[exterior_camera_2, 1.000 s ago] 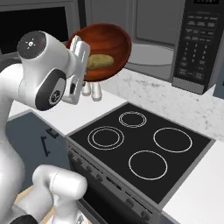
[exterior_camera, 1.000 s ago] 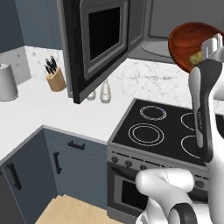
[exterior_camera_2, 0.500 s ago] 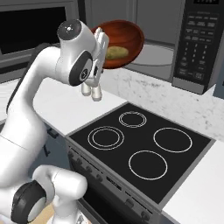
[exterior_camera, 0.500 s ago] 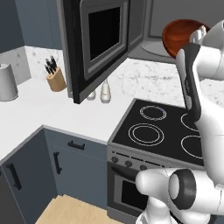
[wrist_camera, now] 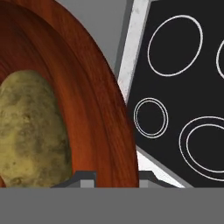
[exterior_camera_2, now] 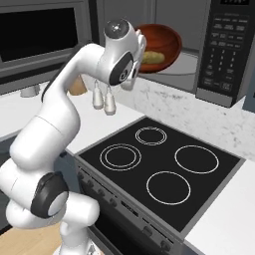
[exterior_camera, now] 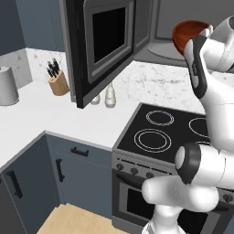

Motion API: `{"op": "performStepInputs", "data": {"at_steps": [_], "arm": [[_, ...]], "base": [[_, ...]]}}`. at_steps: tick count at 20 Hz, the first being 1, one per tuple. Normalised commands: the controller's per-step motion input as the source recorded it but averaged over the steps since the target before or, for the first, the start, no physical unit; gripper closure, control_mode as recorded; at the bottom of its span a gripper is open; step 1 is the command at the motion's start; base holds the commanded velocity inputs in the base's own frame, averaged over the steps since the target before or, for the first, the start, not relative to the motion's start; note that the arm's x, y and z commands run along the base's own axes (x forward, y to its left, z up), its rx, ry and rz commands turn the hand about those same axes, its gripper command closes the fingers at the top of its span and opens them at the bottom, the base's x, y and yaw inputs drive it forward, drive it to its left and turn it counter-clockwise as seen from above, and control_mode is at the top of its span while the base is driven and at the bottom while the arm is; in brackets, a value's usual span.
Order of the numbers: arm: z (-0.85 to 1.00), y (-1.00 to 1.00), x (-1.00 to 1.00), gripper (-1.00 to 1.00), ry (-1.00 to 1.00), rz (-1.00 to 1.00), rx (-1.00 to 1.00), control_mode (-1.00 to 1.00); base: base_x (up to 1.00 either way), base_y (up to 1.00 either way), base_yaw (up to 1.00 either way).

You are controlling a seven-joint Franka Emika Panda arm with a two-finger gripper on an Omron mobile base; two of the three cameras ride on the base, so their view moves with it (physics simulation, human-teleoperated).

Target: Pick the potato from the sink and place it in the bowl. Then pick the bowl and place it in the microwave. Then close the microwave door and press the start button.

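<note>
My gripper (wrist_camera: 116, 177) is clamped on the bowl (exterior_camera_2: 160, 46) rim, potato (exterior_camera_2: 152, 57) inside, at the open microwave (exterior_camera_2: 226, 47) mouth. Mid-insert. Next, I think: ease inward level, set on the turntable, release.

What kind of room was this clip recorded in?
A rendered home kitchen, by the look of it: a black stovetop with four burner rings, an open microwave above the marble counter, and a knife block.

White marble counter (exterior_camera: 55, 114), black cooktop (exterior_camera_2: 159, 172), blue-grey cabinets (exterior_camera: 41, 178), wooden floor (exterior_camera: 73, 221)
</note>
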Motion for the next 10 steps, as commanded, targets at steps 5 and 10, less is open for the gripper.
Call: {"op": "performStepInputs", "data": {"at_steps": [5,10], "arm": [[0.00,-0.35,0.64,1.00,-0.04,0.00,0.04,-1.00],[-0.02,-0.18,0.62,1.00,-0.06,0.00,0.02,-1.00]], "base": [[0.00,0.00,0.00],[0.00,0.00,0.00]]}}
